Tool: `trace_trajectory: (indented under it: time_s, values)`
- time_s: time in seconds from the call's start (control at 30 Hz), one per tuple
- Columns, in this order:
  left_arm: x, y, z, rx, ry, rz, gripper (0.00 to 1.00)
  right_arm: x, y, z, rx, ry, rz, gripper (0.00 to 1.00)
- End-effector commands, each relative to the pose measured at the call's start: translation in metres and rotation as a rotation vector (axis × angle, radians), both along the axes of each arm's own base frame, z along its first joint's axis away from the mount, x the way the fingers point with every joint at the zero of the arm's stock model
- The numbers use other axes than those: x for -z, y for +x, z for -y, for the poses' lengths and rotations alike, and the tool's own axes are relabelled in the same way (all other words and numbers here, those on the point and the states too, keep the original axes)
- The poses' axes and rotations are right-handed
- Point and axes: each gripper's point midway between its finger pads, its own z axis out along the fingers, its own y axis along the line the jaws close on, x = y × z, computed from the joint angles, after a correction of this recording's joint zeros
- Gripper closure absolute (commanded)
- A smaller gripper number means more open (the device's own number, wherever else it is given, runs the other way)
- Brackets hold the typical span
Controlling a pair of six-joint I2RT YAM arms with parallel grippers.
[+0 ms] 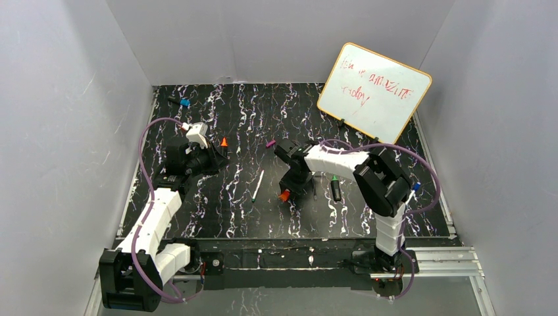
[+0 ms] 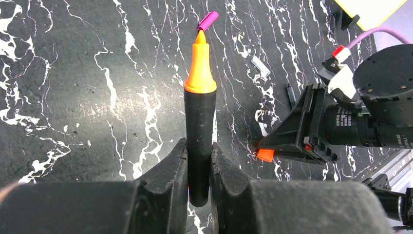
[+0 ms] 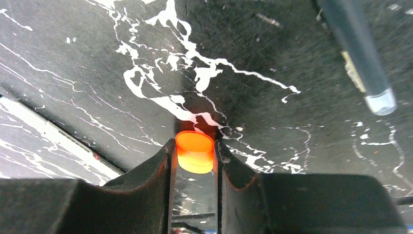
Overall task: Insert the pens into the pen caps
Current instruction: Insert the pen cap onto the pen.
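My left gripper (image 2: 198,161) is shut on a short black marker (image 2: 199,126), whose orange tip (image 2: 199,73) points away from the wrist; seen from above, this marker (image 1: 222,143) is held at mid-left. An orange cap (image 3: 195,152) sits between the fingertips of my right gripper (image 3: 195,157), both pads against its sides, low over the mat. The top view shows that cap (image 1: 284,195) under the right gripper (image 1: 288,191). Also lying on the mat are a purple cap (image 1: 270,143), a blue cap (image 1: 185,102), a white pen (image 1: 257,186) and a green-tipped marker (image 1: 335,189).
A whiteboard (image 1: 374,92) with red writing leans at the back right. A dark slim pen (image 3: 358,53) lies just right of my right gripper. The black marbled mat (image 1: 217,217) is enclosed by grey walls on three sides.
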Motion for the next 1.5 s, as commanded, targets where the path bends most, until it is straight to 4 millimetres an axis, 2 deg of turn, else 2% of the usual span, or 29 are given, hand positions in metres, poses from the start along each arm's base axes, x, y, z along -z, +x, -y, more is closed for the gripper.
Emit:
trace_trajectory:
  time_s: [0.0,0.03,0.1,0.2,0.27,0.3,0.33,0.4,0.47,0.57,0.63,0.73,0.8,0.83,0.93,1.0,1.13,1.47]
  values:
    - [-0.010,0.001,0.003,0.021,0.002,0.021,1.00,-0.028,0.028,0.011,-0.064,-0.037,0.213,0.99]
    - [-0.009,0.000,0.005,0.028,-0.001,0.019,1.00,-0.041,0.040,0.015,-0.083,-0.063,0.283,0.99]
    - [-0.010,-0.003,0.010,0.049,-0.013,0.017,1.00,-0.081,0.065,0.017,-0.135,-0.072,0.452,0.99]
    - [-0.020,-0.015,0.030,0.145,-0.085,0.022,1.00,-0.138,0.093,0.019,-0.238,-0.045,0.734,0.99]
    - [-0.028,-0.029,0.046,0.230,-0.146,0.027,1.00,-0.180,0.102,0.017,-0.298,0.023,0.956,0.99]
    - [-0.032,-0.039,0.056,0.287,-0.175,0.025,1.00,-0.210,0.107,0.009,-0.323,0.102,1.094,0.99]
    - [-0.033,-0.048,0.063,0.329,-0.196,0.015,1.00,-0.229,0.105,0.008,-0.375,0.144,1.192,0.99]
    - [-0.034,-0.065,0.076,0.403,-0.234,-0.011,1.00,-0.251,0.099,0.009,-0.455,0.202,1.304,0.99]
    - [-0.031,-0.081,0.085,0.452,-0.251,-0.034,1.00,-0.257,0.090,0.005,-0.584,0.247,1.354,0.99]
    - [-0.029,-0.098,0.095,0.516,-0.229,-0.059,1.00,-0.255,0.070,-0.003,-0.747,0.360,1.394,0.99]
    - [-0.026,-0.105,0.102,0.548,-0.221,-0.069,1.00,-0.251,0.056,-0.008,-0.836,0.440,1.401,0.99]
    - [-0.021,-0.107,0.107,0.565,-0.184,-0.067,1.00,-0.239,0.047,-0.009,-0.875,0.478,1.392,0.99]
    - [-0.020,-0.106,0.105,0.541,-0.130,-0.040,1.00,-0.228,0.047,-0.008,-0.837,0.489,1.361,0.99]
    - [-0.019,-0.100,0.098,0.465,-0.055,0.000,1.00,-0.228,0.045,-0.009,-0.765,0.518,1.343,0.99]
    - [-0.025,-0.089,0.083,0.366,0.032,0.064,1.00,-0.254,0.055,-0.010,-0.579,0.551,1.326,0.99]
    - [-0.028,-0.089,0.082,0.360,0.034,0.083,1.00,-0.259,0.053,-0.014,-0.509,0.589,1.320,0.99]
    - [-0.030,-0.094,0.086,0.396,0.017,0.079,1.00,-0.251,0.044,-0.039,-0.515,0.664,1.296,0.99]
    - [-0.035,-0.100,0.092,0.439,-0.018,0.090,1.00,-0.243,0.040,-0.061,-0.568,0.712,1.281,0.99]
